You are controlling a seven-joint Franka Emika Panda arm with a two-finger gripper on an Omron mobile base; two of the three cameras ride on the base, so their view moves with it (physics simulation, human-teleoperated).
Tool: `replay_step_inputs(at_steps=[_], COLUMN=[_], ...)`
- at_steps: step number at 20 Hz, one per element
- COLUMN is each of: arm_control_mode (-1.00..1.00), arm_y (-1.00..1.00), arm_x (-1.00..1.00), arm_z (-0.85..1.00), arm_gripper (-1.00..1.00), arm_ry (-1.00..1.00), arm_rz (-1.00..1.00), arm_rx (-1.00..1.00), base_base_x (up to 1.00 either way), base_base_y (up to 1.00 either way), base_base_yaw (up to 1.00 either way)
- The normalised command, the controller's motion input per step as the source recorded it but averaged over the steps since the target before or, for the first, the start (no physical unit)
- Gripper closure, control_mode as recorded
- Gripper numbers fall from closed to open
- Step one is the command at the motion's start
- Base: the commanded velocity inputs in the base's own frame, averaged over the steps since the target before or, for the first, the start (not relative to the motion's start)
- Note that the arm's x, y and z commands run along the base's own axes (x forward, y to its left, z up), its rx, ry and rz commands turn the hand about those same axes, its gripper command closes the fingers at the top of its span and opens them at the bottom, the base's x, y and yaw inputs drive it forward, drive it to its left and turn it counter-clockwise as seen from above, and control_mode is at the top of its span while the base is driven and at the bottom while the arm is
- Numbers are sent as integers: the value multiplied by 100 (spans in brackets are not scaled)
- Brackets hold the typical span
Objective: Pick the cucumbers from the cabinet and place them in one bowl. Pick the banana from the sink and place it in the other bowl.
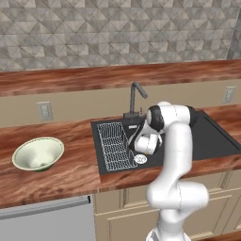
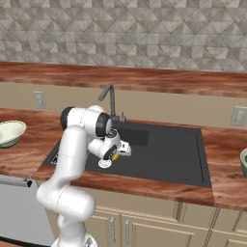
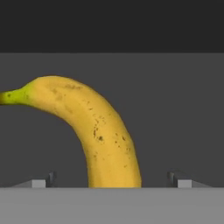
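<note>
The reddish-brown wood-grain table [image 1: 56, 174] carries a black rectangular recessed sink [image 2: 164, 154] with a wire rack [image 1: 114, 146] at one end and a dark grey angular faucet [image 2: 110, 99] behind it. A wall of grey triangular tiles [image 1: 117, 33] rises above a wooden ledge; pale cabinet fronts [image 2: 144, 224] sit below. The fingers [image 3: 113, 183] stand wide apart down in the basin — the curved yellow, brown-speckled banana [image 3: 94, 127] lies on the dark floor between them, ungripped. A pale green ceramic bowl [image 1: 37, 154] rests on the table, well apart from the sink.
</note>
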Motion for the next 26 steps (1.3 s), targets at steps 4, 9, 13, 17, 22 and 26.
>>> replay_step_inputs(at_steps=[4, 9, 13, 17, 22, 26], arm_control_mode=[-100, -100, -100, -100, -100, -100], arm_y=[0, 0, 0, 3, -23, -33], arm_x=[21, 2, 0, -7, -15, -20], arm_z=[-30, -9, 0, 12, 58, 56], arm_gripper=[100, 100, 100, 100, 100, 100], arm_ry=[0, 0, 0, -1, 0, -3], arm_rz=[0, 0, 0, -2, -1, 0], arm_rx=[0, 0, 0, -1, -5, -4], base_base_x=[0, 0, 0, 0, 0, 0], base_base_y=[0, 0, 0, 0, 0, 0], base_base_yaw=[0, 0, 0, 0, 0, 0])
